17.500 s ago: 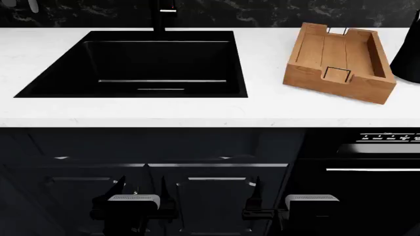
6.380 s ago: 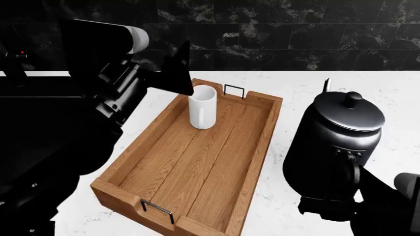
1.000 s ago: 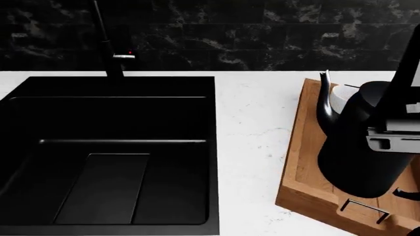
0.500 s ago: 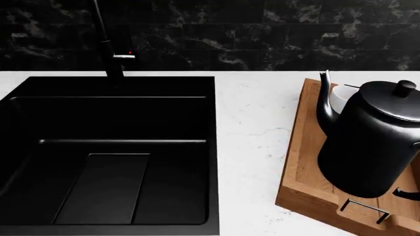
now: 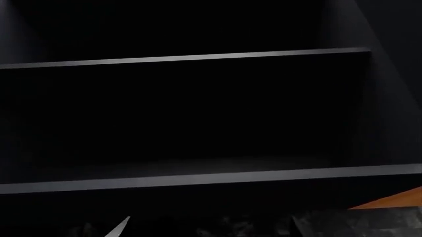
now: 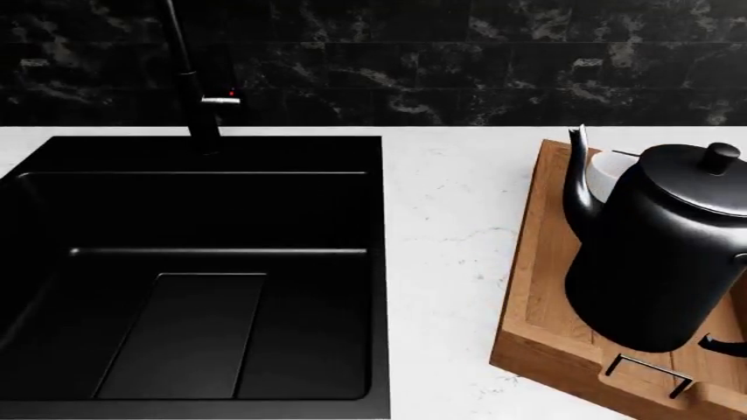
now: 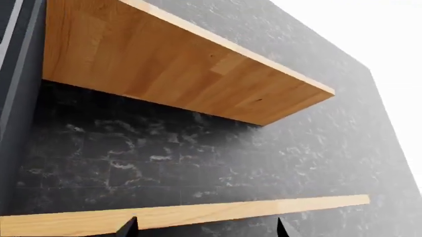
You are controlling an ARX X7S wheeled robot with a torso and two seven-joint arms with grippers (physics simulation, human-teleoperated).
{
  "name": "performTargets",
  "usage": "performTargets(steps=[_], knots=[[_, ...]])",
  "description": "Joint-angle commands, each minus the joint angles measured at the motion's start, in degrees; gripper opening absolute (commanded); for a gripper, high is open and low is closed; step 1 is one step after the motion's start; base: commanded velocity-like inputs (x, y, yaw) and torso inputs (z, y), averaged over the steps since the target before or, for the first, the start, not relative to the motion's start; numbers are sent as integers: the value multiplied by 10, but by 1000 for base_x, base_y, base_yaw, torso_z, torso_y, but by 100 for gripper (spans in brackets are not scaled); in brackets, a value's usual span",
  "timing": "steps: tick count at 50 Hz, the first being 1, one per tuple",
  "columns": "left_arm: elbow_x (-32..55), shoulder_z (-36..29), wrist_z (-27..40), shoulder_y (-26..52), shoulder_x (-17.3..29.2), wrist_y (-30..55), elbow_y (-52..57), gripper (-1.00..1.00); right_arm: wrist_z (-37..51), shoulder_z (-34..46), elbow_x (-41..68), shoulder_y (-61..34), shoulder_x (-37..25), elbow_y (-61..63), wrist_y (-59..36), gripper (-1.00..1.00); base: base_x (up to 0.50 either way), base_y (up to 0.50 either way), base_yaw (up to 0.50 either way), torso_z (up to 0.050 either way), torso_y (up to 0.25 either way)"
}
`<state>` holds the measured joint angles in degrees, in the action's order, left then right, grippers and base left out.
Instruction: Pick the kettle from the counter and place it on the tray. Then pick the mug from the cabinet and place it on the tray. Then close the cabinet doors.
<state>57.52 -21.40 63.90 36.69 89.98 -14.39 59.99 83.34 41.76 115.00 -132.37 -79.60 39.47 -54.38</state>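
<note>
Black sink basin (image 6: 198,271) with black faucet (image 6: 192,83) at its rear edge. Black marble tile backsplash (image 6: 467,61) behind. Two wooden wall shelves (image 7: 178,64). Dark cabinet shelves (image 5: 197,57).

Neither arm shows in the head view. In the left wrist view, only the tips of the left claw (image 5: 207,227) peek in at the picture's edge: one pale fingertip (image 5: 118,229) and a darker one opposite it, with a wide gap between them and nothing held. In the right wrist view, the right claw (image 7: 204,228) shows likewise as two dark fingertips (image 7: 128,228) set well apart, with nothing between them. Both claws point up and outward.
</note>
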Motion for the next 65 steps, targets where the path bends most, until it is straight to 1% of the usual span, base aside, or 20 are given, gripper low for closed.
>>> performTargets(steps=[1,4,7,11,16,22,23,26,29,41,54,65], knots=[[6,3,-3,3,0,1,0,100,61,-177,22,-26,162,-161,-207,100,0,0,0,0,0],[7,3,-4,3,0,0,0,100,66,-228,-9,-26,234,-205,-270,100,0,0,0,0,0],[8,3,-3,4,0,-1,0,100,66,-268,-32,-26,298,-230,-312,100,0,0,0,0,0],[8,3,1,4,0,2,0,100,66,-308,-59,-26,378,-253,-345,100,0,0,0,0,0],[11,2,9,3,0,8,0,100,63,-350,-94,-26,477,-286,-351,100,0,0,0,0,0],[8,-1,10,-2,0,9,0,100,-35,-380,-200,-26,556,-310,-349,100,0,0,0,0,0],[6,-3,12,-4,0,7,0,100,-68,-376,-229,-26,567,-311,-341,100,0,0,0,0,0],[4,-3,14,-5,0,5,0,100,-134,-369,-272,-12,587,-317,-304,100,0,0,0,0,0],[3,-4,15,-6,0,6,0,100,-177,-364,-294,1,606,-322,-274,100,0,0,0,0,0],[-28,-23,29,-29,0,-10,0,100,-245,-342,-331,56,677,-357,-198,100,0,0,0,1,0],[-52,-39,33,-50,0,-23,0,100,-345,-235,-437,105,691,-385,-156,100,0,0,0,0,0],[-58,-43,35,-57,0,-25,0,100,-445,-146,-541,99,699,-488,-88,100,1,0,0,1,0]])
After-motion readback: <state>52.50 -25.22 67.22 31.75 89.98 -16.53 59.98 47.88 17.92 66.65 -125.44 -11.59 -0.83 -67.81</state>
